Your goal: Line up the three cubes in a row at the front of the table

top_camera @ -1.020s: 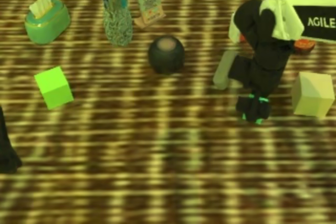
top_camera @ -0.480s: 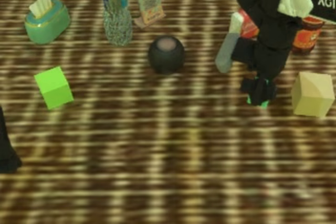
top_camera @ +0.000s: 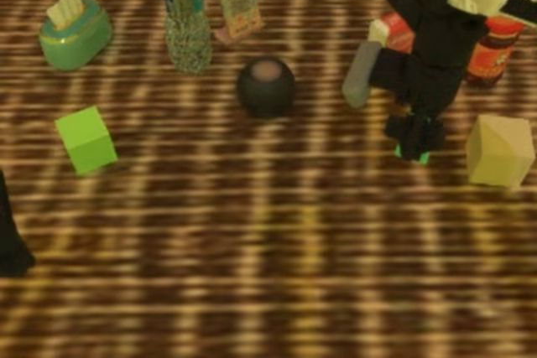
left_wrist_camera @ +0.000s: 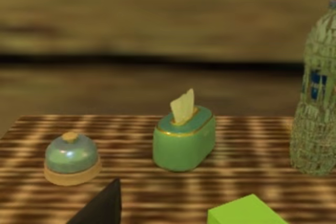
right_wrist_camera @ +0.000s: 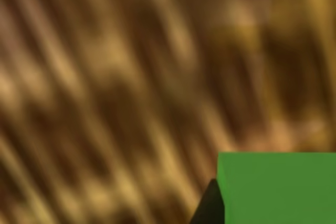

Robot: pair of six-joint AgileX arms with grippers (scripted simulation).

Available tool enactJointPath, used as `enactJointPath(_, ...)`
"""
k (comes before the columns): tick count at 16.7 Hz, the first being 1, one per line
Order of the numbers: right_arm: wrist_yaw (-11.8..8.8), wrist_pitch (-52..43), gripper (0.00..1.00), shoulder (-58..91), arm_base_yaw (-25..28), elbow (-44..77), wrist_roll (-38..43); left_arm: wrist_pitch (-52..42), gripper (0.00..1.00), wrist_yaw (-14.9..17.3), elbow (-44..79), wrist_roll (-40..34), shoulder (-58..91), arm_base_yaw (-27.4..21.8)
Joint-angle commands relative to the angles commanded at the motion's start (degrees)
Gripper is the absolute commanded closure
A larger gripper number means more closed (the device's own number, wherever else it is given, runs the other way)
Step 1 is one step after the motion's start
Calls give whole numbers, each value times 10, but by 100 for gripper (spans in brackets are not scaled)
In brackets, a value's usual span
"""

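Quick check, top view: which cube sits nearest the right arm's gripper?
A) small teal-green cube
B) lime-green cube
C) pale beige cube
A: the small teal-green cube shows right at the right gripper, with the pale beige cube farther right and the lime-green cube far left.

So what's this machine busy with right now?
The right gripper is over the table's right side, with the small teal-green cube between its fingers. The pale beige cube sits just to its right and the lime-green cube far left. The left arm is parked at the left edge.
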Motion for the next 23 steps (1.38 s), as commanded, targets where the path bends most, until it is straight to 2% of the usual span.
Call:
enactJointPath(10, -3, 38, 100, -162, 158, -202, -54, 0, 0, 0, 0, 0, 0, 0)
enactJointPath(16, -4, 47, 100, -161, 162, -212, -54, 0, 0, 0, 0, 0, 0, 0)
enactJointPath(23, -3, 178, 100, -117, 163, -295, -54, 0, 0, 0, 0, 0, 0, 0)
